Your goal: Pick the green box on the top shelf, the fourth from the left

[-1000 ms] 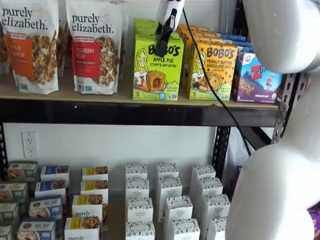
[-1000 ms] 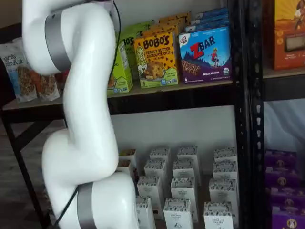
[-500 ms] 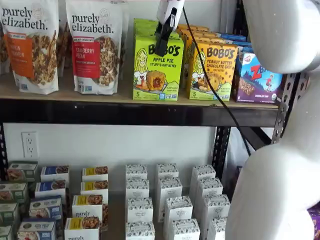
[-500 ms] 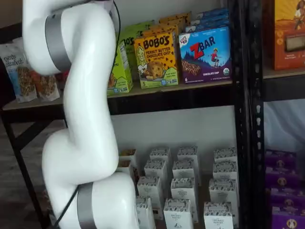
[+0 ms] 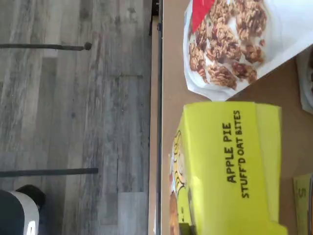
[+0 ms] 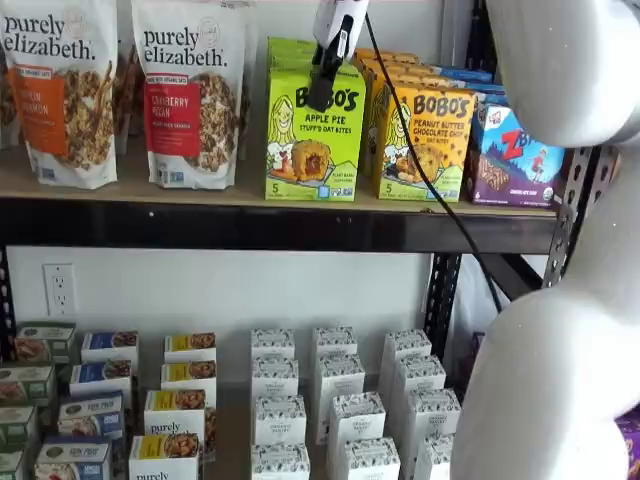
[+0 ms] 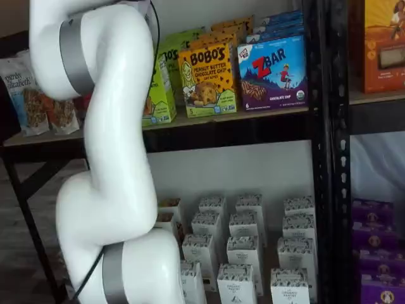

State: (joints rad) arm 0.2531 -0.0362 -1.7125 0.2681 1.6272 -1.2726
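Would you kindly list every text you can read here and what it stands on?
"BOBO'S APPLE PIE STUFF'D OAT BITES": green box.
"BOBO'S PEANUT BUTTER CHOCOLATE CHIP": yellow-orange box.
"ZBAR CHOCOLATE CHIP": blue box.
"purely elizabeth.": granola bags.
Lower-shelf cartons' print: mostly too small.

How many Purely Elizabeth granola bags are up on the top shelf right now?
2 show fully: a cinnamon bag at the far left of the top shelf and a cranberry pecan bag beside the green Bobo's box. More sit behind them, partly hidden.

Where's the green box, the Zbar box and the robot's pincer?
Green box (image 6: 315, 140): shelf view, in the middle of the top shelf.
Zbar box (image 7: 273, 73): shelf view, at the right end of the top shelf.
Pincer (image 6: 320, 100): shelf view, at the black fingertips.
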